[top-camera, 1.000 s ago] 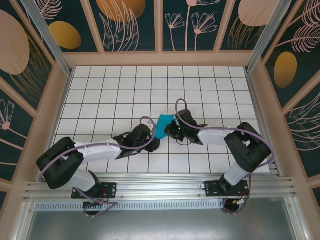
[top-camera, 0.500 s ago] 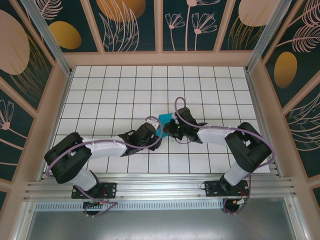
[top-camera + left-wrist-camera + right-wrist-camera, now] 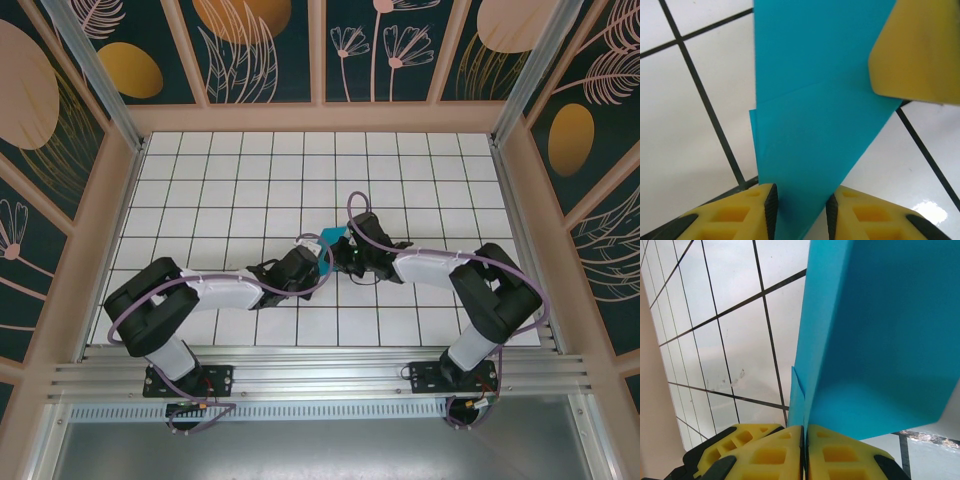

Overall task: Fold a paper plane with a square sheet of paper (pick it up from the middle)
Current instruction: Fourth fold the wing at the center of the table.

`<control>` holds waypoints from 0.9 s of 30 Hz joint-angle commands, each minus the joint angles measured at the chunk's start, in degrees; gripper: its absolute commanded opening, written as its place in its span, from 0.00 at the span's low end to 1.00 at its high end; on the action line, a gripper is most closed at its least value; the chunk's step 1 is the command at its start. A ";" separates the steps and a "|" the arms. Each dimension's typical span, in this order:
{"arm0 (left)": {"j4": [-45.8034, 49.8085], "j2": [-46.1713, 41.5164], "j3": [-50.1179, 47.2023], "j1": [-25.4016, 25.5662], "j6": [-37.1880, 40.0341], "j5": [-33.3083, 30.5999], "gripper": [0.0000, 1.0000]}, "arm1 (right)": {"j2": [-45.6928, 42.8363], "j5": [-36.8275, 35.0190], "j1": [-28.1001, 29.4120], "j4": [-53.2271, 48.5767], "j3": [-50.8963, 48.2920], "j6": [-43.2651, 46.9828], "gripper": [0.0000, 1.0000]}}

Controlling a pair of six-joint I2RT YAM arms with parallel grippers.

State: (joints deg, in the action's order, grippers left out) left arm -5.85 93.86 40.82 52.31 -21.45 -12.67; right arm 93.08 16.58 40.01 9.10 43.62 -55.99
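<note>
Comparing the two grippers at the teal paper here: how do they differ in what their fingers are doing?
The left gripper has its fingers apart, with the paper running through the gap; the right gripper has its fingers pressed shut on the paper's edge. The left gripper reaches in from the left, the right gripper from the right. Both have yellow fingers and work on the same folded paper.

The far half of the table [image 3: 300, 170] lies open from left to right; the left arm [image 3: 215, 292] and right arm [image 3: 430, 270] meet at the square sheet of paper [image 3: 333, 238], barring the near middle; a pocket of bare tiles sits nearer, between them; the wooden frame [image 3: 320, 117] closes the far and side edges.
</note>
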 commanded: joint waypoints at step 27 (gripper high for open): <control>1.19 0.09 1.26 0.28 2.78 -2.52 0.10 | 2.84 2.27 -1.87 -1.37 3.71 1.89 0.21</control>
State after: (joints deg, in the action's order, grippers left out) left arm -5.74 93.89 40.95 52.31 -19.75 -14.04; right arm 94.56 17.65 38.54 7.20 45.34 -55.40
